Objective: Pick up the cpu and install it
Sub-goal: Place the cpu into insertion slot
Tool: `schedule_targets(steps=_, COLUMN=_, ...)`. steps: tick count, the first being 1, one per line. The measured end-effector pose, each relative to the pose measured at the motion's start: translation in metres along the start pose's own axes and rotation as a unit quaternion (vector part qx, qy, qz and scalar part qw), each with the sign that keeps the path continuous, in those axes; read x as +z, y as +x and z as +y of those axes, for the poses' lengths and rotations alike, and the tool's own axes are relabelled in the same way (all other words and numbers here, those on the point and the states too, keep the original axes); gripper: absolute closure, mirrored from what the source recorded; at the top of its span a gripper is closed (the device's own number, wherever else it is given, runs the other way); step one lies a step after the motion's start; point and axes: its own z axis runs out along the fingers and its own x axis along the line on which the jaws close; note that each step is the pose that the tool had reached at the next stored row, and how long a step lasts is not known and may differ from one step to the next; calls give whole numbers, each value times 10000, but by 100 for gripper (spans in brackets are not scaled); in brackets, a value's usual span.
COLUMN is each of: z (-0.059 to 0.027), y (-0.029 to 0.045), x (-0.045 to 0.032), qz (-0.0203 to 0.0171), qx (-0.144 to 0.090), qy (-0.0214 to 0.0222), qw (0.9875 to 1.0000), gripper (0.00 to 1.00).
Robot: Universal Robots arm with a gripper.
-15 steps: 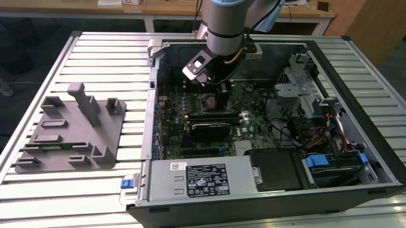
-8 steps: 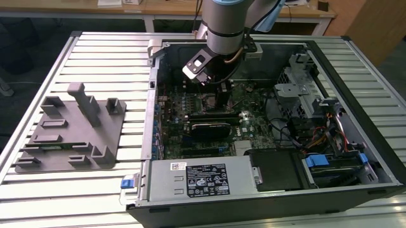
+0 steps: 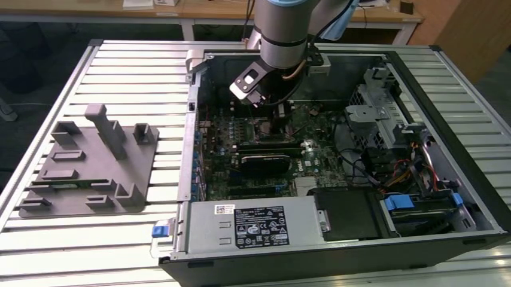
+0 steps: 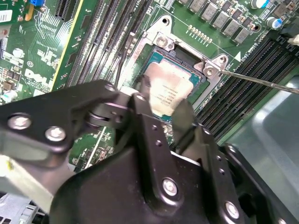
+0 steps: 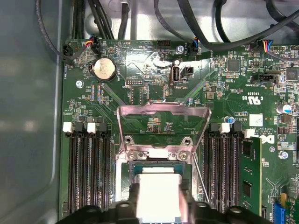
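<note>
closest to me: the power supply (image 3: 248, 224), sticker up, at the near end of the tower (image 3: 447, 197), which lies open on its side on a slatted metal table (image 3: 48, 239)
off to the side: a grey plastic fixture (image 3: 88, 161) on the table at the exterior view's left, well apart from the tower
arm (image 3: 283, 30): hangs down into the case over the far half of the motherboard (image 3: 319, 158)
gripper (image 4: 162, 103): closing on the cpu, with black fingers (image 4: 142, 112) by two opposite edges
cpu (image 4: 166, 88): silver top up, lying between those fingers in the open socket (image 4: 182, 58). Honestly can't tell if it's seated
load plate (image 5: 163, 119): flipped open, on the side of the socket away from the gripper
RAM slots (image 5: 88, 163): long black rows flanking the socket on both sides
further back: a coin cell battery (image 5: 104, 69) on the board, then black cables (image 5: 196, 18) by the case wall
</note>
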Motion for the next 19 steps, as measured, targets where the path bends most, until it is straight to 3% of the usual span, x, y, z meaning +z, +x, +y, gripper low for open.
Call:
schedule_targets(steps=10, z=0, y=0, x=-2, qz=0, qx=0, qy=0, qw=10000, gripper=89)
schedule_targets(steps=19, z=-6, y=0, x=1, qz=0, qx=0, qy=0, qw=10000, gripper=89)
